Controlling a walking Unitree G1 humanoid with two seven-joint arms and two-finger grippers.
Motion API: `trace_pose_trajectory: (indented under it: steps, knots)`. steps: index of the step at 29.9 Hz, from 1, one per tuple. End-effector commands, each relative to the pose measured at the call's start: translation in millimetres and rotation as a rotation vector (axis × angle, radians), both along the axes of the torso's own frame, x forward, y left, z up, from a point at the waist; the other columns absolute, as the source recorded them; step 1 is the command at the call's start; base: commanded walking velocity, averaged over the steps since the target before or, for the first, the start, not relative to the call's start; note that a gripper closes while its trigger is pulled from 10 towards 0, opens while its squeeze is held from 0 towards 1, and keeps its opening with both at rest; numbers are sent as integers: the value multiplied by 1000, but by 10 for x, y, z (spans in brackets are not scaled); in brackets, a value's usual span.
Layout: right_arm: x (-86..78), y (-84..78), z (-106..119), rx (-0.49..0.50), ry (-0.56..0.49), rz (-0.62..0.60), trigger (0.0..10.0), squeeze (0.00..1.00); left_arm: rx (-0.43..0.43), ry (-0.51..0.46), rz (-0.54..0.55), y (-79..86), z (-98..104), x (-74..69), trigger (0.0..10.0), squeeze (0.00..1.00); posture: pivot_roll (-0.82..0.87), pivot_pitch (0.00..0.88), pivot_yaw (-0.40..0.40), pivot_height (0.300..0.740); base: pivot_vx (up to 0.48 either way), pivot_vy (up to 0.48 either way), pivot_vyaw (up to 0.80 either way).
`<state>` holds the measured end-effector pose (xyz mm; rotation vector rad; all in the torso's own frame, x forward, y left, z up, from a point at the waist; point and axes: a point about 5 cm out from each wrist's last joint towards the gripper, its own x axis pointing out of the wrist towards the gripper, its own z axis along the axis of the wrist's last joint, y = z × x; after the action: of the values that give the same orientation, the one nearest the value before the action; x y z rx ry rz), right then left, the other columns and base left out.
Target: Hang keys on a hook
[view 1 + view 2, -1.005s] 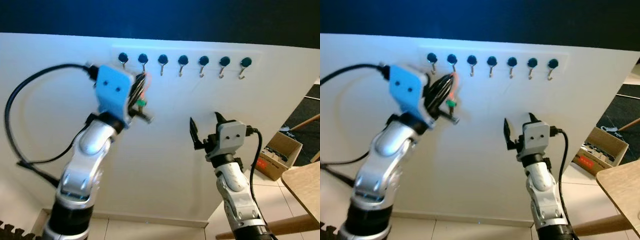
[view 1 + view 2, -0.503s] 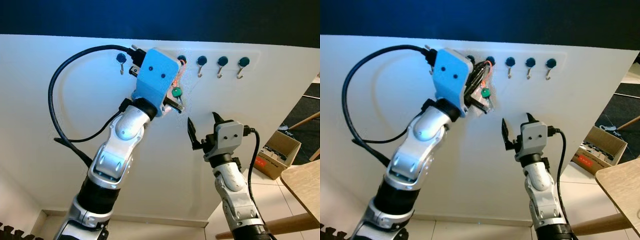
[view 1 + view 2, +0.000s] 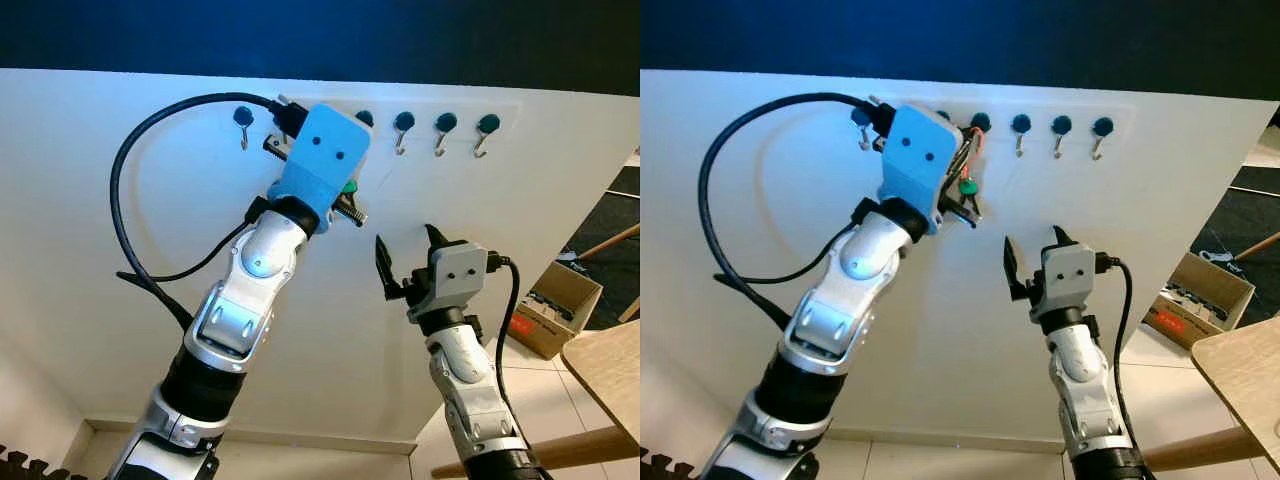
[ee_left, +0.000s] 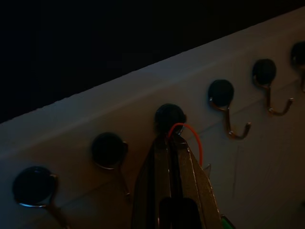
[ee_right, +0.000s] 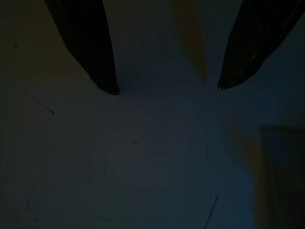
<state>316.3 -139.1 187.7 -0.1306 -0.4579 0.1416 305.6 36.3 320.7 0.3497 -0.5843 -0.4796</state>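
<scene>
A row of small metal hooks (image 3: 443,130) with dark round heads runs along the top of the white wall (image 3: 120,250). My left gripper (image 4: 172,139) is raised to this row, shut on the keys' thin orange ring (image 4: 196,138). The ring's loop sits right at one hook head (image 4: 169,116). A green key tag (image 3: 348,187) and the metal keys (image 3: 350,212) hang under the blue wrist housing (image 3: 322,160). Lower and to the right, my right gripper (image 3: 410,255) stands open in front of the bare wall, holding nothing.
A thick black cable (image 3: 150,200) loops out to the left of my left arm. A cardboard box (image 3: 560,305) sits on the tiled floor at the right. A wooden table corner (image 3: 610,370) juts in at the lower right.
My left arm has swung right along the hook row with the keys and risen a little closer to the hooks. The right arm has stayed put.
</scene>
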Motion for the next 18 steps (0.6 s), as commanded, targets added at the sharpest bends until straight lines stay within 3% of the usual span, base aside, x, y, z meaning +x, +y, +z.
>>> trace_pose_trajectory:
  steps: [1, 8, 18]
  knots:
    - [-4, 3, -29, -2, 7, -5, 10000, 0, -11, -2, -52, -80, 4, -45, 10000, 0, 110, 141, 9, 740, 0, 0, 0]
    - [-3, -1, -36, 0, 9, -9, 10000, 0, -7, 3, -61, -111, -13, -46, 10000, 0, 111, 138, 11, 740, 0, 0, 0]
    - [-1, 9, -31, 1, 7, -7, 10000, 0, -2, 27, 35, -77, -41, 109, 10000, 0, 111, 139, 13, 740, 0, 0, 0]
